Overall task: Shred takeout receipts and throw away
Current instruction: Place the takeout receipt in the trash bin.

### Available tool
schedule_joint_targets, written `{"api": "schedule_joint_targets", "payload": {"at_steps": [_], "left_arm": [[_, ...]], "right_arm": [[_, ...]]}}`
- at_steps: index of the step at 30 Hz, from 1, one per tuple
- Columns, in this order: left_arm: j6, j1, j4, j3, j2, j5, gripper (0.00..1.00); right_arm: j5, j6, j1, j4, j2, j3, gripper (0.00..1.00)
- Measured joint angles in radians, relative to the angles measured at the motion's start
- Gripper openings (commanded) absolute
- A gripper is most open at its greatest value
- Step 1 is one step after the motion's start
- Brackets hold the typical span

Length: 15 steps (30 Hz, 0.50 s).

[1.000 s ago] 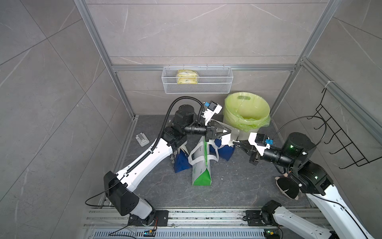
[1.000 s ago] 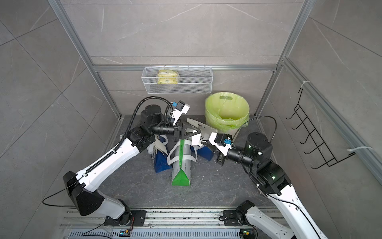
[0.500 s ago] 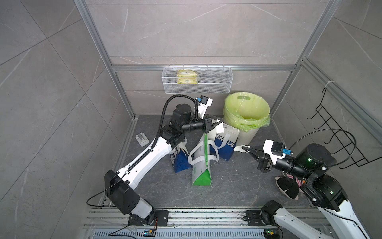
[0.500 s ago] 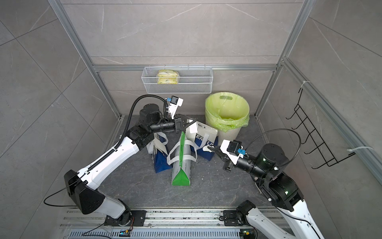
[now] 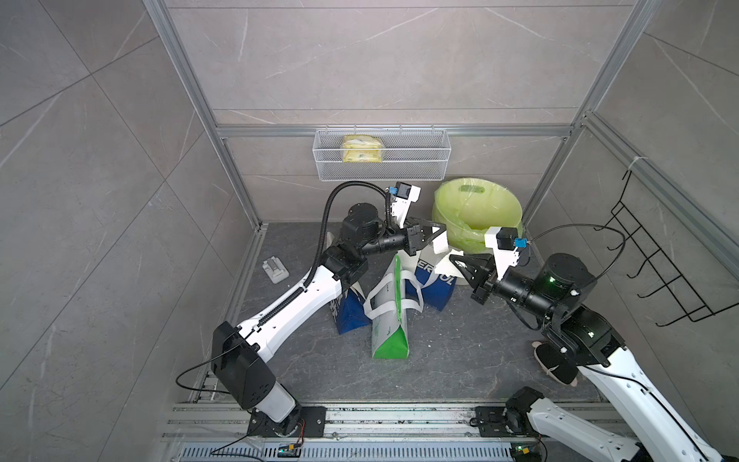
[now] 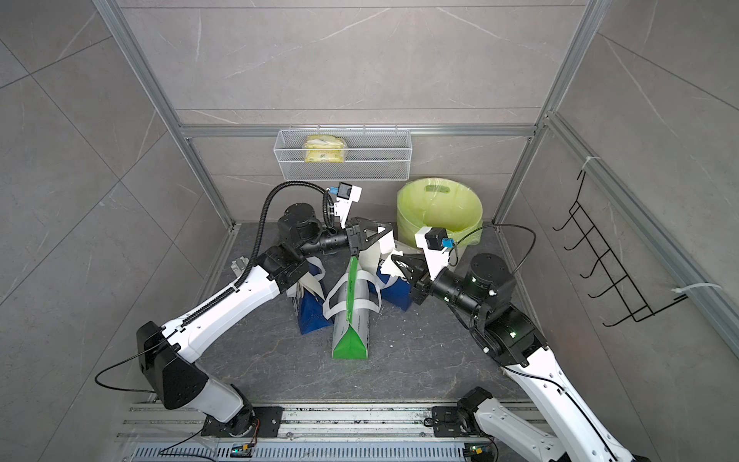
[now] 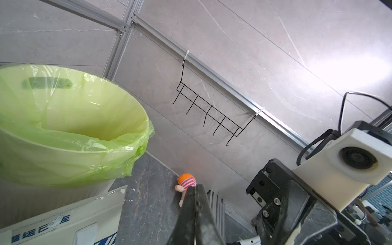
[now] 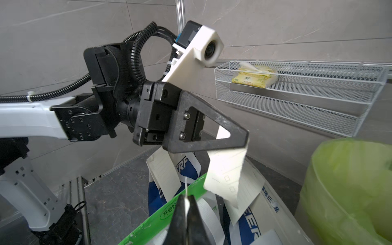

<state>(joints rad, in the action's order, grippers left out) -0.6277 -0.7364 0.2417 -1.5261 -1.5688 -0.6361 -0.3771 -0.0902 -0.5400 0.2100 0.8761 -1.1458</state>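
Paper bag in green and white (image 5: 390, 336) stood nearest on the floor. Beyond it, the right hand (image 8: 186, 201) was clamped shut on a thin receipt scrap (image 8: 186, 188). The left hand (image 8: 244, 137) pinched a torn receipt strip (image 8: 224, 169), which hung just beside the green-lined bin (image 5: 476, 200).

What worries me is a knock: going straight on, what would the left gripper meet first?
Probably nothing near: the left gripper, shut on a receipt scrap, aims between the bin and the right arm's camera, toward a small doll by the side wall; depth is unclear.
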Motion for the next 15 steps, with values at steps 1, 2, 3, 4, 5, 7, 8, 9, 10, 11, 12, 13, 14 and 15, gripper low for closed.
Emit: {"api": "schedule_joint_targets", "payload": {"at_steps": [1,2,3,4,5,7,8,9,10,11,12,13,14,15], "left_arm": [[-0.012,-0.002,0.016,0.004,0.0,-0.01,0.0],[-0.021,-0.005,0.029,0.008,0.0,-0.021,0.0],[-0.028,-0.008,0.043,0.01,0.0,-0.027,0.0],[-0.031,-0.013,0.053,0.011,0.0,-0.031,0.0],[-0.031,-0.017,0.058,0.011,0.0,-0.032,0.0],[-0.022,-0.029,0.056,0.01,0.0,-0.023,0.0],[-0.014,-0.036,0.05,0.005,-0.003,-0.016,0.0],[-0.005,-0.043,0.045,-0.004,-0.009,-0.005,0.0],[0.003,-0.048,0.041,-0.017,-0.019,0.006,0.0],[0.01,-0.053,0.039,-0.04,-0.037,0.018,0.0],[0.016,-0.06,0.033,-0.073,-0.064,0.035,0.0],[0.021,-0.064,0.031,-0.103,-0.09,0.05,0.0],[0.027,-0.069,0.026,-0.14,-0.125,0.068,0.0],[0.03,-0.073,0.024,-0.174,-0.159,0.086,0.0]], "right_arm": [[-0.01,-0.02,0.0,-0.017,0.0,0.001,0.0],[-0.013,-0.032,0.0,-0.032,0.0,0.0,0.0],[-0.012,-0.043,0.0,-0.044,0.0,0.0,0.0],[-0.008,-0.048,0.0,-0.051,0.0,0.0,0.0],[0.007,-0.049,0.0,-0.055,0.0,0.0,0.0],[0.056,-0.045,0.0,-0.046,0.006,-0.006,0.0],[0.1,-0.038,0.0,-0.035,0.014,-0.018,0.0],[0.155,-0.027,0.0,-0.026,0.025,-0.032,0.0],[0.206,-0.02,0.0,-0.02,0.034,-0.041,0.0],[0.276,-0.009,0.0,-0.015,0.045,-0.05,0.0],[0.34,0.002,0.0,-0.013,0.053,-0.055,0.0],[0.395,0.011,0.001,-0.012,0.061,-0.058,0.0],[0.456,0.023,0.004,-0.011,0.072,-0.064,0.0],[0.511,0.036,0.008,-0.011,0.089,-0.072,0.0]]}}
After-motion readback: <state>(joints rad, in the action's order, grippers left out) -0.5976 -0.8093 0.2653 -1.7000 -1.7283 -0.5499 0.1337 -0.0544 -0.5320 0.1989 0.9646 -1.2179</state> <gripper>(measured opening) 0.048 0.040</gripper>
